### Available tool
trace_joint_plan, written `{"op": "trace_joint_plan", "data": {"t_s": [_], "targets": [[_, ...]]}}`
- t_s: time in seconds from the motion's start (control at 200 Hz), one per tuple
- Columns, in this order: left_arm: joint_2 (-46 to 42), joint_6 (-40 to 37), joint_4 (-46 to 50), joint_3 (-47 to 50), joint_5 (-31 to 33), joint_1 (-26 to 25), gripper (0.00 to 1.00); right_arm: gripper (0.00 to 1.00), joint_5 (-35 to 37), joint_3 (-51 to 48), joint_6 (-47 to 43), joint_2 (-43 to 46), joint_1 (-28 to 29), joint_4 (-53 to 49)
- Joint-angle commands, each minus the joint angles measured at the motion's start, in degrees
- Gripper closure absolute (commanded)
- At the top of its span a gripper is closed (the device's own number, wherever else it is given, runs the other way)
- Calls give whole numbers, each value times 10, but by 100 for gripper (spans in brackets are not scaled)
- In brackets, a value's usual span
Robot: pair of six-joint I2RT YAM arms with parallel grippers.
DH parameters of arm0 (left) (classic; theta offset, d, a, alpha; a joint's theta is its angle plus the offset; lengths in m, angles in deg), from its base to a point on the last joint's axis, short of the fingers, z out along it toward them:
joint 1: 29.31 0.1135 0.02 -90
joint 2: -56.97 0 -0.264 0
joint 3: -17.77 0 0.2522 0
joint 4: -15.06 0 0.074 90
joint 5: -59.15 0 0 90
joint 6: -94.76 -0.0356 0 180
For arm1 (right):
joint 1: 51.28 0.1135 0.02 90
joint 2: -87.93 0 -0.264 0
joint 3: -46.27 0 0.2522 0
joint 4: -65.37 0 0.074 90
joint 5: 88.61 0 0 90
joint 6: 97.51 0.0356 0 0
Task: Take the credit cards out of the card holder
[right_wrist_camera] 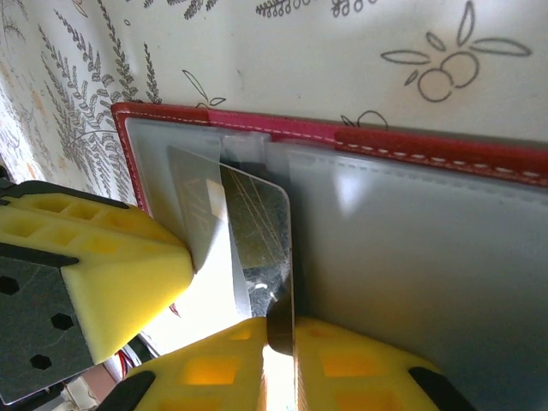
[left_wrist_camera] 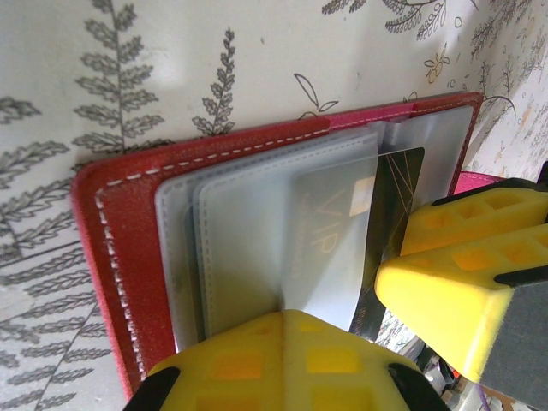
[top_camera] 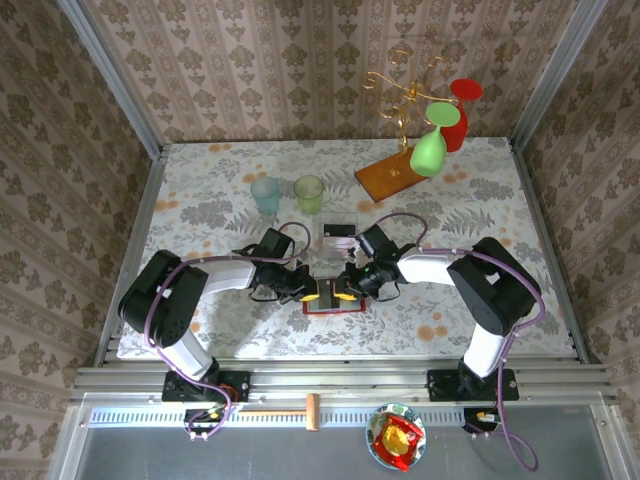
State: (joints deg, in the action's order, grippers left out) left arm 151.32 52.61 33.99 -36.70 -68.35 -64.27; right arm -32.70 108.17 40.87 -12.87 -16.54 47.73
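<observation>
Right gripper (right_wrist_camera: 278, 341) (top_camera: 347, 290) is closing on the near edge of a dark thin rectangular credit card (right_wrist_camera: 257, 231) (left_wrist_camera: 401, 193). Its yellow jaws are still slightly apart around the card, which sits partly out of a greyish clear sleeve. Facing it, almost tip to tip, the left gripper (left_wrist_camera: 282, 355) (top_camera: 308, 292) is fully closed. Its yellow tip presses down on the sleeve panels of the flat red bifold card holder (left_wrist_camera: 116, 257) (right_wrist_camera: 445, 150).

That holder lies open directly beneath both grippers, flat on the white tablecloth (top_camera: 200, 215) printed with grey ferns and orange flowers. White stitching runs along its red border. In the left wrist view the letters VIP show on the card through the plastic.

Beyond the grippers and well apart from them, a pale blue translucent cup (top_camera: 265, 193) and a light green translucent cup (top_camera: 309, 192) stand side by side. Farther off, on the right gripper's side, an orange-brown wooden base board (top_camera: 385, 178) carries a gold wire rack (top_camera: 400, 85) holding a green goblet (top_camera: 430, 150) and a red one (top_camera: 458, 115).

Beige damask wallpaper (top_camera: 300, 70) closes the table on three sides, with an aluminium post (top_camera: 115, 78) running to each far corner.
</observation>
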Motion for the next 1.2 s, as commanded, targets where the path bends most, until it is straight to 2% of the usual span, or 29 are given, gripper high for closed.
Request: {"op": "trace_joint_plan", "data": {"t_s": [0.0,0.325,0.58,0.7,0.89,1.055,1.195], "targets": [[9,-11,43,11,35,-5,99,86,2,-12,5,19,-3,4],[4,-7,44,13,37,-5,98,86,23,-16,-28,50,-16,-55],[-5,1,45,8,39,-3,98,88,41,15,-73,86,-23,-145],[-16,7,29,4,35,-4,94,90,37,31,-82,97,-23,-165],[-28,11,26,-10,37,-3,90,98,62,79,-111,101,-23,-233],[-47,29,1,-10,40,4,85,100,85,123,-162,106,-23,-284],[-62,44,-24,1,33,14,83,100,98,163,-256,107,-23,-322]]}}
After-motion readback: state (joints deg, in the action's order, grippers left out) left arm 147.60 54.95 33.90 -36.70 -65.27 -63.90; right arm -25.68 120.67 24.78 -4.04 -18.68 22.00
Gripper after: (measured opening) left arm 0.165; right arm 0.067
